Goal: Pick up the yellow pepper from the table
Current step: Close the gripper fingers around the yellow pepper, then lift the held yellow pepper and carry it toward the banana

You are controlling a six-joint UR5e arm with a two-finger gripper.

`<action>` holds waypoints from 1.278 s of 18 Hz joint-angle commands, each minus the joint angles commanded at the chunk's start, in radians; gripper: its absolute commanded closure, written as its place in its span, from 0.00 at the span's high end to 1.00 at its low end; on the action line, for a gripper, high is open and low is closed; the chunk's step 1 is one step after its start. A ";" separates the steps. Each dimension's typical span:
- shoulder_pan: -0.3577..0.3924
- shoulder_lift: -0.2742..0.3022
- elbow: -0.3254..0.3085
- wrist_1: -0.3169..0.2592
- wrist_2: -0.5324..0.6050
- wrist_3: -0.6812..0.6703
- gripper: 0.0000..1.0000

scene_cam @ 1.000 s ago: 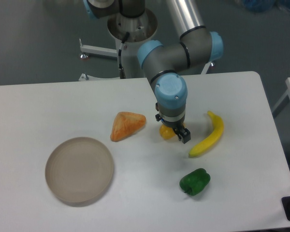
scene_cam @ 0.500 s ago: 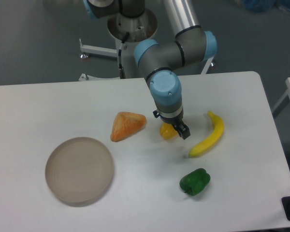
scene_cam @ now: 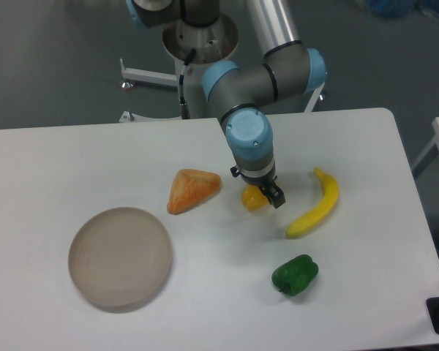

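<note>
The yellow pepper (scene_cam: 252,200) is small and yellow-orange; it sits at the middle of the white table (scene_cam: 73,161), half hidden under my wrist. My gripper (scene_cam: 261,196) points down at it with its black fingers (scene_cam: 276,195) above the pepper and is wide open. The pepper still touches the tabletop.
An orange triangular wedge (scene_cam: 192,189) lies just left of the pepper. A yellow banana (scene_cam: 316,205) lies just right of the gripper. A green pepper (scene_cam: 295,275) sits in front. A round tan plate (scene_cam: 120,257) stands at the front left.
The arm's wrist and gripper have shifted a little left and back over the last second, and the yellow pepper has stayed below the fingers. Other objects have not moved.
</note>
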 joint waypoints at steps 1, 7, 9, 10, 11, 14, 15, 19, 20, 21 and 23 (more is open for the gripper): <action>0.000 0.000 -0.006 0.002 0.000 -0.002 1.00; 0.000 -0.003 -0.008 0.000 -0.003 -0.008 0.83; 0.005 -0.002 -0.002 -0.003 -0.005 -0.008 0.71; 0.006 -0.002 0.001 -0.003 -0.005 -0.005 0.68; 0.008 -0.002 0.001 -0.003 -0.005 -0.003 0.64; 0.014 0.000 0.018 -0.005 -0.006 -0.002 0.59; 0.014 0.000 0.024 -0.006 -0.008 -0.002 0.58; 0.017 0.000 0.081 -0.015 -0.015 0.000 0.55; 0.018 0.000 0.095 -0.018 -0.015 0.000 0.55; 0.018 0.000 0.106 -0.018 -0.017 0.000 0.55; 0.018 -0.005 0.141 -0.020 -0.032 0.002 0.55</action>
